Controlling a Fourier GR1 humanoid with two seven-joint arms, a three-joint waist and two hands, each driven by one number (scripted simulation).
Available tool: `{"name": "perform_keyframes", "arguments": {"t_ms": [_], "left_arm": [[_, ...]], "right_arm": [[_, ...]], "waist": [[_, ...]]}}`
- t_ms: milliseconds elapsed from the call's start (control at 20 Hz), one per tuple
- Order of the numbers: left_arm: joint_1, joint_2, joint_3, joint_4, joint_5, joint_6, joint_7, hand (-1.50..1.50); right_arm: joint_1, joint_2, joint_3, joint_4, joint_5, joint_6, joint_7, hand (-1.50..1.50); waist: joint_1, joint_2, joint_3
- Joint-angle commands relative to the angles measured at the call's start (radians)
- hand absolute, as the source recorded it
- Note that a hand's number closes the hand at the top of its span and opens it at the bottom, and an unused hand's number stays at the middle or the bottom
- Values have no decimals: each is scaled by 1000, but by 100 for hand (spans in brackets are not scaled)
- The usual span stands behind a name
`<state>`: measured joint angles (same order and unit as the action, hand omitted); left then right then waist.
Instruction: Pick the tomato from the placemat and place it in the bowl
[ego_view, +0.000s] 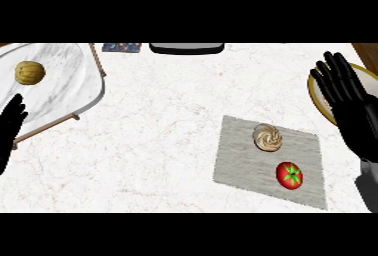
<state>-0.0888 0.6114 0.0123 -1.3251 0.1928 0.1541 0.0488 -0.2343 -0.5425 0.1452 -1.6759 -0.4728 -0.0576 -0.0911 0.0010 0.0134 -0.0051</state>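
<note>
head view: tomato (289, 175) on placemat (240, 159)

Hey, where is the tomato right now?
The tomato lies in the head view's lower right, on the grey placemat, just below a swirled bun, apart from the right hand.

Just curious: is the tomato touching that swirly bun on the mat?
Apart. The head view shows bare placemat between the tomato and the bun.
</note>
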Motion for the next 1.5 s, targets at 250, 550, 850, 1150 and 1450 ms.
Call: {"name": "perform_keyframes", "arguments": {"t_ms": [250,550,850,1150,1450], "left_arm": [[-96,-207,36,-151,235,-108,-113,0],[-50,-276,-13,-169,237,-122,-124,0],[-44,-257,-6,-243,239,-116,-59,0],[-81,-275,-35,-236,229,-122,-62,0],[-93,-283,-33,-201,231,-135,-72,0]], "right_arm": [[83,35,10,142,-78,8,159,-150],[166,-39,12,282,291,-262,100,-150],[46,-201,53,276,447,-203,230,-150],[-62,-398,223,315,457,202,483,-150],[-195,-422,329,277,302,612,714,-150]], "waist": [[7,-13,3],[-1,-13,5],[7,-15,4],[50,-7,-2],[54,-5,-1]]}}
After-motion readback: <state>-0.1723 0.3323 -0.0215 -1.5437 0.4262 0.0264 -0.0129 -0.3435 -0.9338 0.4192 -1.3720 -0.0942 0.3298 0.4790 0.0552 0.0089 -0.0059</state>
